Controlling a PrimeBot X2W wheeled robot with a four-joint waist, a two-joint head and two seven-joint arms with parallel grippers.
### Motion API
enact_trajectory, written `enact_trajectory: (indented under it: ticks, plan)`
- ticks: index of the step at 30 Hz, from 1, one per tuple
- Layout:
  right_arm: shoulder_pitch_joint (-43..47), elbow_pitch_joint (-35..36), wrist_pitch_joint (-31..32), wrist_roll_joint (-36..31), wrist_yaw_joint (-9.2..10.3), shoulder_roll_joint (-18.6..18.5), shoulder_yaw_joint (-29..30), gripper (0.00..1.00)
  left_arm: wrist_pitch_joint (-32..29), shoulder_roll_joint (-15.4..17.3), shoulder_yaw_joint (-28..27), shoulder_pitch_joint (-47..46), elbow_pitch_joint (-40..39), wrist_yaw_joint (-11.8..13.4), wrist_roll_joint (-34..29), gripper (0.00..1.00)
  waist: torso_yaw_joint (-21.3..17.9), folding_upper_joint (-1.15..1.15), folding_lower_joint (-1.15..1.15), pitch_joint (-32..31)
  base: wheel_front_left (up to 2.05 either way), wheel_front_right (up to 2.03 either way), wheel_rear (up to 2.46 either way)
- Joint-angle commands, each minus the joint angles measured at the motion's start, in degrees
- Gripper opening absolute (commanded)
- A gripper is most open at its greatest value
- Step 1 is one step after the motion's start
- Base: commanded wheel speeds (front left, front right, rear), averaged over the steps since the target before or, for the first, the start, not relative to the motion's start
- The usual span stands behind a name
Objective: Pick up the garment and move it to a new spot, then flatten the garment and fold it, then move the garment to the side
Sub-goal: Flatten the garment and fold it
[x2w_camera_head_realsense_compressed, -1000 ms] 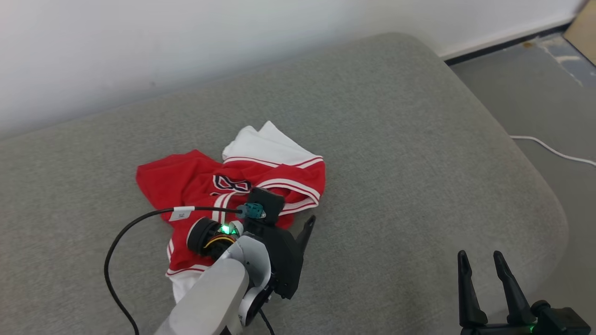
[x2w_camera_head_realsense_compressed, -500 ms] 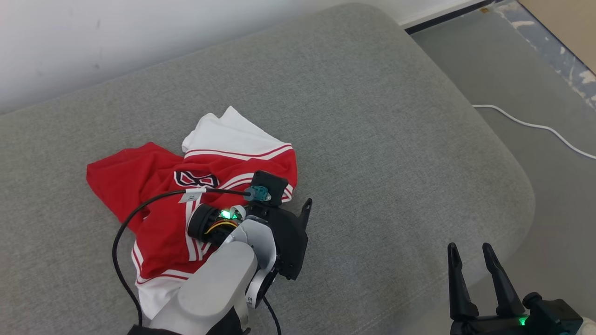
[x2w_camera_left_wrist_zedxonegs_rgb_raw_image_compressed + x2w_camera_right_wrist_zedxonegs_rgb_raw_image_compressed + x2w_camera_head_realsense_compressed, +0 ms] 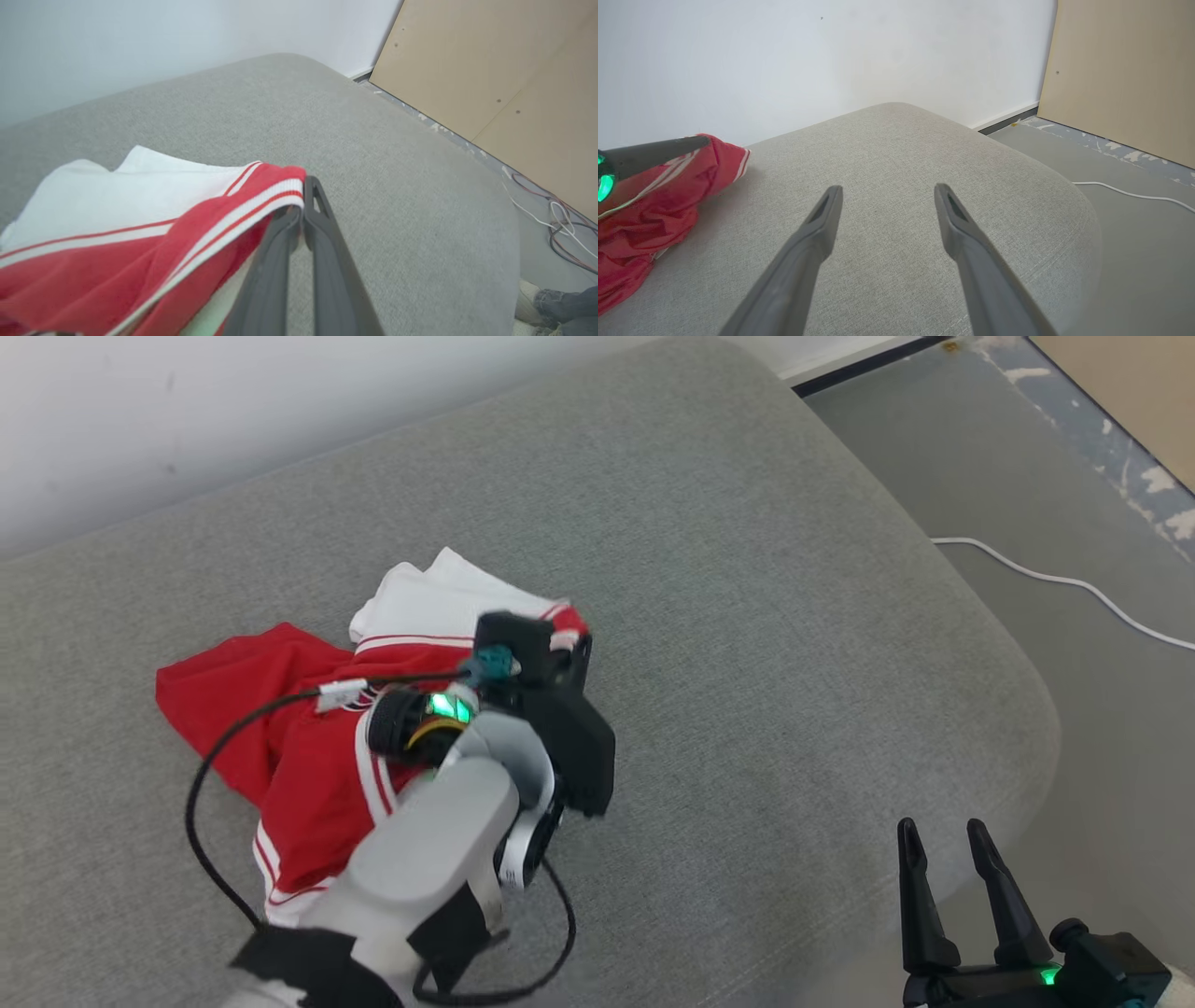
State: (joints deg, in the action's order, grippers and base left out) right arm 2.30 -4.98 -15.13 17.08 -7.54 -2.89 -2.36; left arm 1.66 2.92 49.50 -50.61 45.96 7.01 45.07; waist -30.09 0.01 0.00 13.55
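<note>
Left gripper (image 3: 303, 196) has its two dark fingers pinched shut on the striped red-and-white hem of the garment (image 3: 299, 756), holding that edge raised off the grey cushion (image 3: 747, 616). Most of the garment lies crumpled on the cushion's left half, under and beside the left arm, whose black cable (image 3: 189, 803) loops over the fabric. Right gripper (image 3: 939, 831) hangs at the cushion's near right edge, fingers spread and empty, well apart from the garment. A white cord (image 3: 1055, 581) lies on the floor (image 3: 1074, 476).
</note>
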Motion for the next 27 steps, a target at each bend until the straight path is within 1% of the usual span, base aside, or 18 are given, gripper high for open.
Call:
enact_trajectory:
  ticks: [1,3,4,8,13,17,22,25,27]
  plan:
    - [0.19,0.18,-0.03,-0.10,0.11,0.01,0.30,1.00,1.91,-0.05,-0.60,-2.69,-0.89,-0.62,1.22,0.00,1.28,-0.01,0.00,-0.26,0.00,0.00,0.00]
    - [0.31,0.14,-0.03,-0.49,0.11,0.03,0.63,1.00,3.88,-0.05,-1.44,-5.49,-2.01,-1.45,3.07,0.00,2.37,-0.01,0.00,-0.68,0.00,0.00,0.00]
    - [0.31,0.14,-0.03,-0.49,0.11,0.03,0.63,1.00,3.88,-0.05,-1.44,-5.49,-2.01,-1.45,3.07,0.00,2.37,-0.01,0.00,-0.68,0.00,0.00,0.00]
    - [0.65,0.02,-0.03,-0.97,0.11,0.01,1.06,1.00,6.48,-0.10,-3.75,-11.60,-6.38,-3.77,7.40,0.00,4.70,-0.01,0.00,-2.14,0.00,0.00,0.00]
    - [0.79,-0.48,-0.03,-1.22,0.11,0.01,0.68,1.00,7.90,-0.08,-7.70,-18.90,-12.93,-7.13,13.82,0.00,7.14,-0.01,0.00,-4.06,0.00,0.00,0.00]
    - [1.00,-0.70,-0.03,-1.00,0.11,0.01,1.03,1.00,8.85,-0.03,-11.61,-23.83,-17.47,-8.45,18.42,0.00,9.02,-0.01,0.00,-5.57,0.00,0.00,0.00]
    - [1.68,-0.38,-0.03,-0.52,0.11,0.01,1.96,1.00,9.61,-0.06,-16.71,-26.84,-23.93,-7.79,26.65,0.00,12.62,-0.01,0.00,-6.52,0.00,0.00,0.00]
    - [1.72,0.14,-0.03,-0.36,0.11,0.01,2.56,1.00,7.98,-0.02,-19.52,-24.44,-27.74,-6.23,33.28,0.00,15.51,-0.01,0.00,-6.27,0.00,0.00,0.00]
    - [1.76,0.38,-0.02,-0.34,0.11,0.01,3.24,1.00,6.48,0.80,-20.92,-21.78,-29.76,-4.62,35.96,0.00,17.81,-0.01,0.00,-5.94,0.00,0.00,0.00]
